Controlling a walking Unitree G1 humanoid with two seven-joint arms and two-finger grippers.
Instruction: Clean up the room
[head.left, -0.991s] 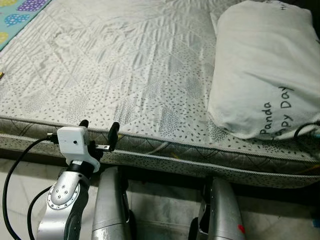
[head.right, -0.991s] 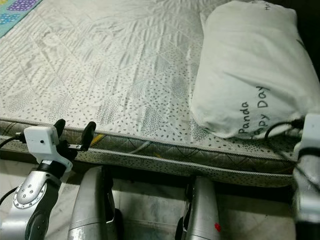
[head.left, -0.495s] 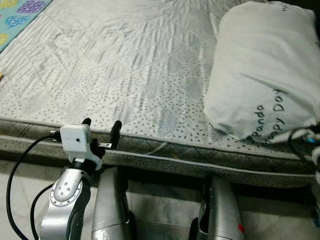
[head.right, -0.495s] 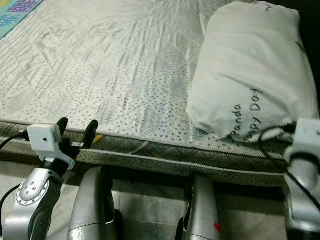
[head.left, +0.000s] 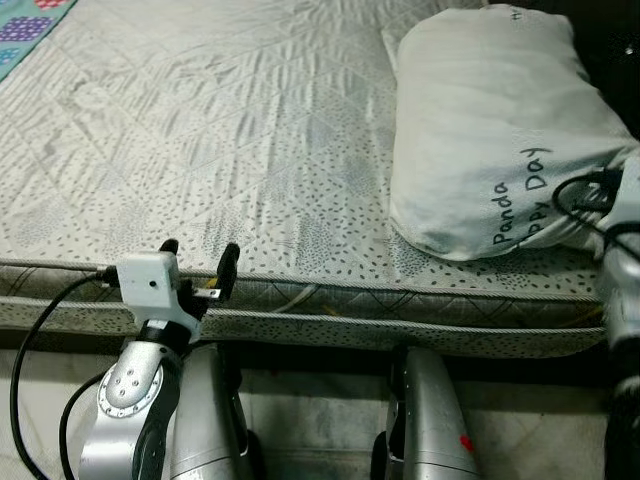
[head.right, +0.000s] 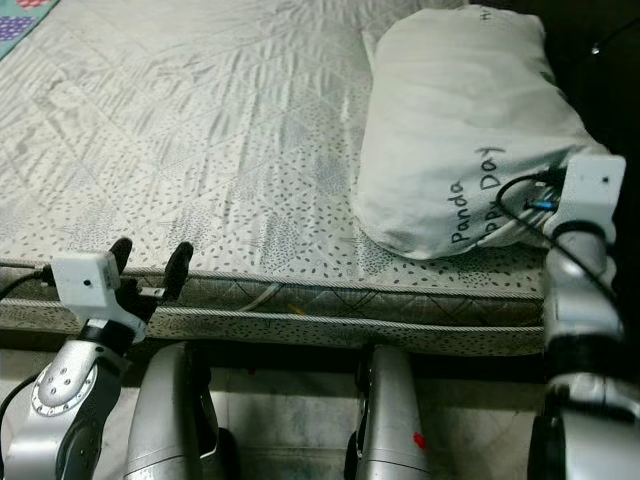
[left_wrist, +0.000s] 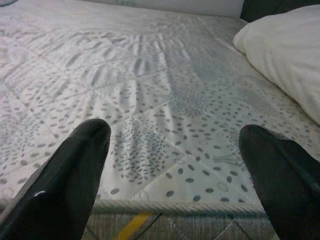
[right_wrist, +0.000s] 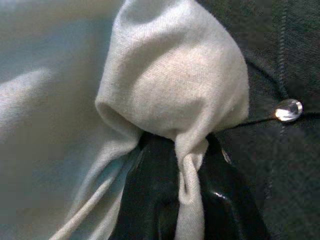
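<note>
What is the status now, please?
Right pincer shut on pillow corner. Left pincer open at bed edge. Nothing in the way.

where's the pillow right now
The white pillow lies on the mattress at the robot's right, by the near edge, its corner pinched in the right gripper; the left gripper hovers open at the mattress edge.
</note>
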